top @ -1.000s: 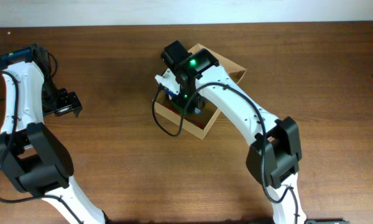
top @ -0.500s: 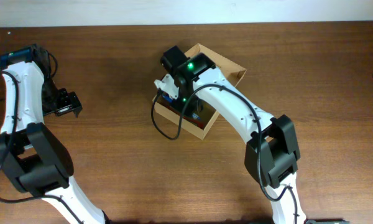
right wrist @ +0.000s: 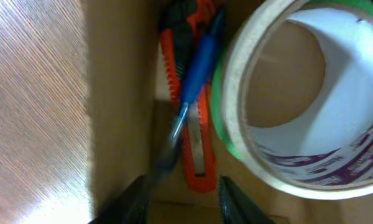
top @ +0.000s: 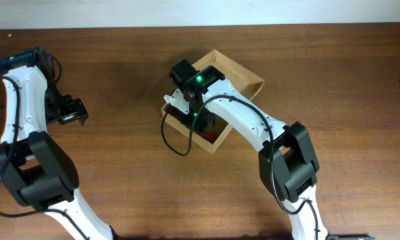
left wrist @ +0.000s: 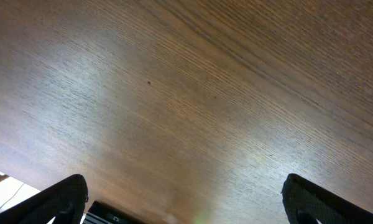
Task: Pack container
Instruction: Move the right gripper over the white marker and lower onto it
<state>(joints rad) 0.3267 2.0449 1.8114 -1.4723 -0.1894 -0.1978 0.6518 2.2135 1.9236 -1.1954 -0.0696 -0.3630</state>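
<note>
The container (top: 243,75) is a tan cardboard box standing open at the table's middle back. My right gripper (top: 195,119) reaches down into its left end. In the right wrist view the fingers (right wrist: 121,202) are open, and the gripper (right wrist: 177,205) holds nothing. Just ahead of it, on the box floor beside the box wall (right wrist: 118,93), lie an orange utility knife (right wrist: 199,149) and a roll of tape (right wrist: 298,99) with green and purple print; a blue pen, just released, is dropping above the knife. My left gripper (top: 72,113) is open and empty over bare wood at the far left; it also shows in the left wrist view (left wrist: 189,208).
The brown wooden table (top: 333,133) ends at a pale wall strip (top: 200,12) along the back. A dark object (left wrist: 112,214) shows at the bottom edge of the left wrist view.
My right wrist has shifted a little left and toward the front over the box's left end, and the box has turned slightly. The left arm has not moved.
</note>
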